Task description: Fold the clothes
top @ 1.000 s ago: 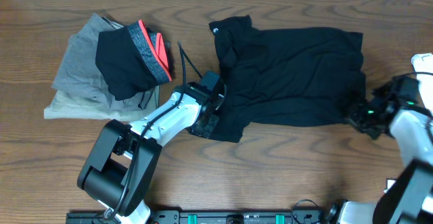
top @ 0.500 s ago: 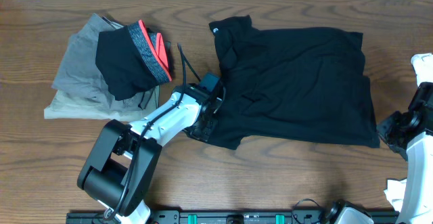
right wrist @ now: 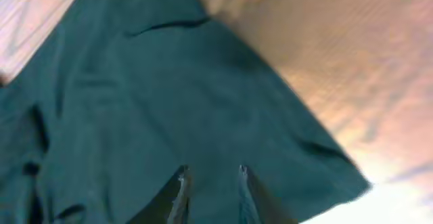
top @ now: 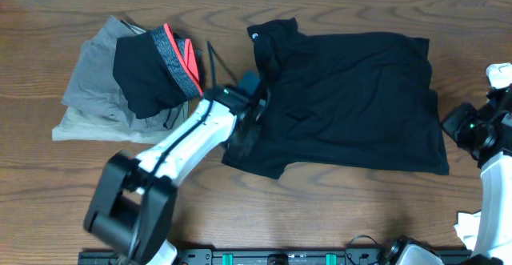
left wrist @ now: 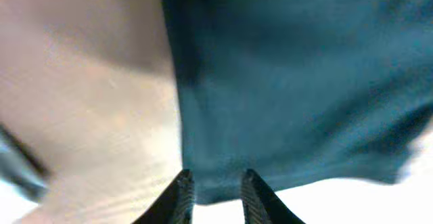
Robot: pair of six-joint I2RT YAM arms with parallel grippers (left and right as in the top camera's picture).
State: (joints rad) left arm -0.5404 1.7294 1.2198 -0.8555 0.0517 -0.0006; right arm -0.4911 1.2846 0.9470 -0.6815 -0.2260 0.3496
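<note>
My left gripper [left wrist: 215,187] and right gripper [right wrist: 211,183] each stood slightly parted, pinching nothing. The black T-shirt [top: 352,97] lay spread flat on the table [top: 336,217] between them. I judged the spreading done; the next move called for pinching an edge to fold it across.

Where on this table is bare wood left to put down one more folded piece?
Free: the front strip of table below the black T-shirt, and the left front corner in front of the grey garments. Crowded: the gap between the waistband garment and the T-shirt, filled by the left arm.
</note>
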